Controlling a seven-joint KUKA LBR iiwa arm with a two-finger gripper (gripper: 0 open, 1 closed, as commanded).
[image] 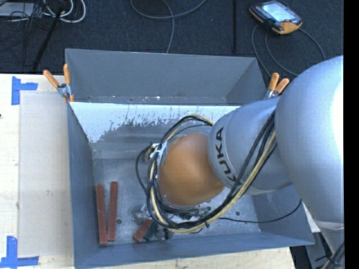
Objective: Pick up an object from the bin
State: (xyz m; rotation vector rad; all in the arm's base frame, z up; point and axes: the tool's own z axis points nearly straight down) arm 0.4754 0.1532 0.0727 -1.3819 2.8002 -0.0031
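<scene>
Gripper low near the bin's front wall, tucked under the arm's orange cover — we cannot tell whether it is released or clenched — with a small reddish-brown block just beside it and two reddish-brown sticks lying side by side nearer the view's left wall.

grey bin — red-brown sticks

Strong light from above whitens the bin's sloped far wall and gleams on the arm's silver shell, while the floor beneath it lies shadowed.
</scene>
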